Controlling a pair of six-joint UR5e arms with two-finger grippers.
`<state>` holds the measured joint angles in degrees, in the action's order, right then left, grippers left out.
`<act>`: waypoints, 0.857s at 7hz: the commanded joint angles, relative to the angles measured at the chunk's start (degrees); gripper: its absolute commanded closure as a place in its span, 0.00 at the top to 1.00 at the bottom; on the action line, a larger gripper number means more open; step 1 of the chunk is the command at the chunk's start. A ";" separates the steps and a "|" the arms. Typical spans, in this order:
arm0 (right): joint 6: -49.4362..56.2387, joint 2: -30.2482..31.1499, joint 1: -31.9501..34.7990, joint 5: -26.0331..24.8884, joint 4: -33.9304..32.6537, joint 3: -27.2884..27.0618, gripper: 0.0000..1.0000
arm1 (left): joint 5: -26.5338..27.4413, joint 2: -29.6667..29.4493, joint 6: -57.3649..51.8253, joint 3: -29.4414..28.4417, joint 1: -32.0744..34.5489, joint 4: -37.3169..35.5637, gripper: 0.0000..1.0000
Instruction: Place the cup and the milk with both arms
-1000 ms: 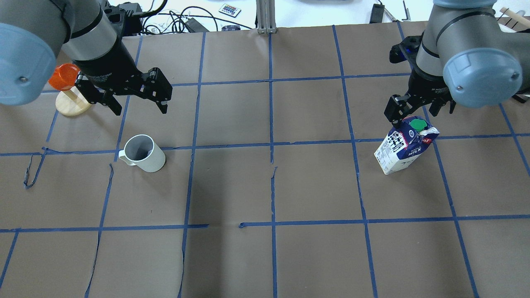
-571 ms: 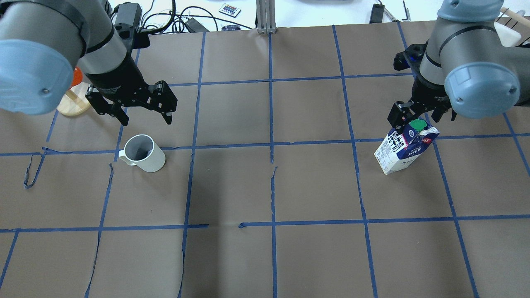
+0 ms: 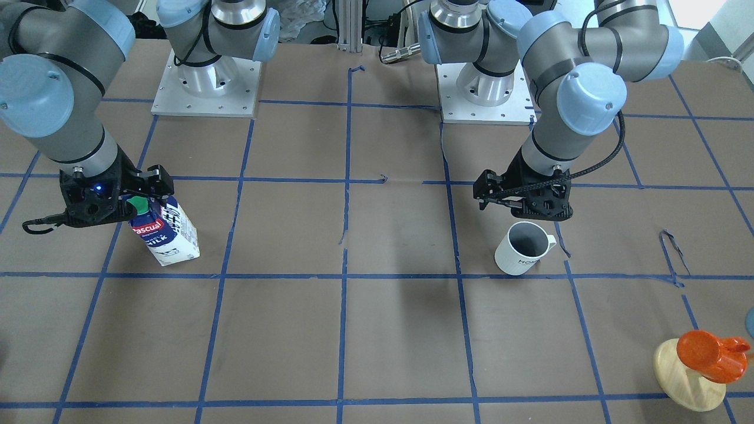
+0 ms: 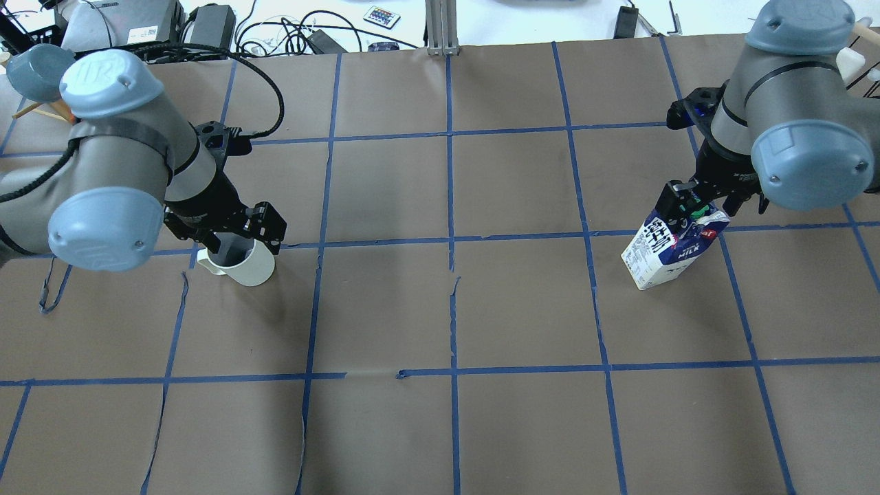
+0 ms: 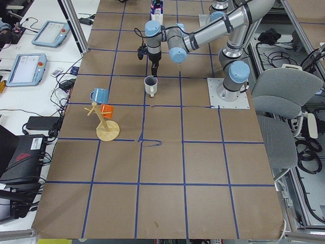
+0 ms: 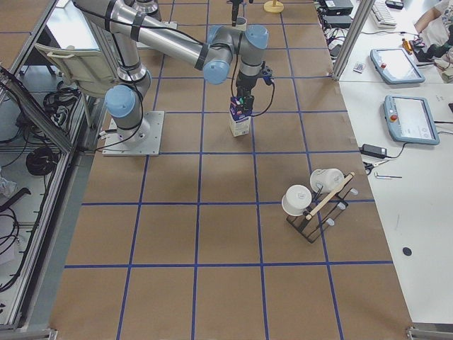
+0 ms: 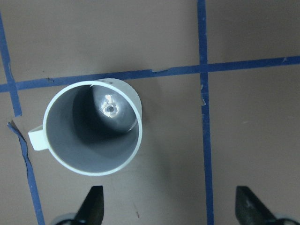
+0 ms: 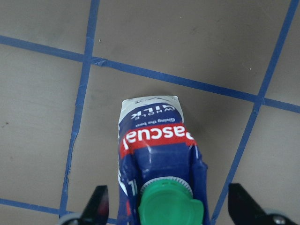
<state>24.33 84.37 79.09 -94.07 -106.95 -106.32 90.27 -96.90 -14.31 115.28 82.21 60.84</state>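
The white cup (image 4: 251, 267) stands upright on the left side of the table, handle toward the table's left end; it also shows in the front view (image 3: 521, 252) and the left wrist view (image 7: 92, 126). My left gripper (image 4: 237, 236) is open just above its rim; in the left wrist view (image 7: 171, 209) the cup sits nearer one fingertip. The blue and white milk carton (image 4: 668, 252) stands on the right, also seen in the front view (image 3: 168, 233). My right gripper (image 8: 171, 206) is open, its fingers either side of the carton's green cap (image 8: 168, 202).
A wooden stand (image 3: 687, 377) with an orange cup (image 3: 705, 353) and a blue cup (image 5: 100, 95) sits at the table's far left corner. A rack with white cups (image 6: 312, 200) stands at the right end. Cables (image 4: 289, 31) lie beyond the far edge.
My left gripper has moved toward the robot and down over the cup. My right gripper has lowered around the carton's top. Cup and carton have not moved.
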 commanded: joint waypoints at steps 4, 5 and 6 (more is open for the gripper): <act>-0.16 0.01 0.01 0.82 -0.72 0.23 0.82 | 0.26 -3.03 -2.39 0.21 -0.04 -3.62 0.19; -0.24 0.01 0.01 0.82 -1.24 0.23 0.71 | 0.43 -3.29 -2.39 0.12 -0.04 -3.71 0.00; -0.16 0.01 0.10 0.91 -1.25 0.32 0.52 | 0.35 -3.47 -2.39 -0.05 -0.04 -3.71 0.00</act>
<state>24.13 84.37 79.12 -93.25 -108.01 -106.06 90.62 -100.11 -16.64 115.38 82.18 57.18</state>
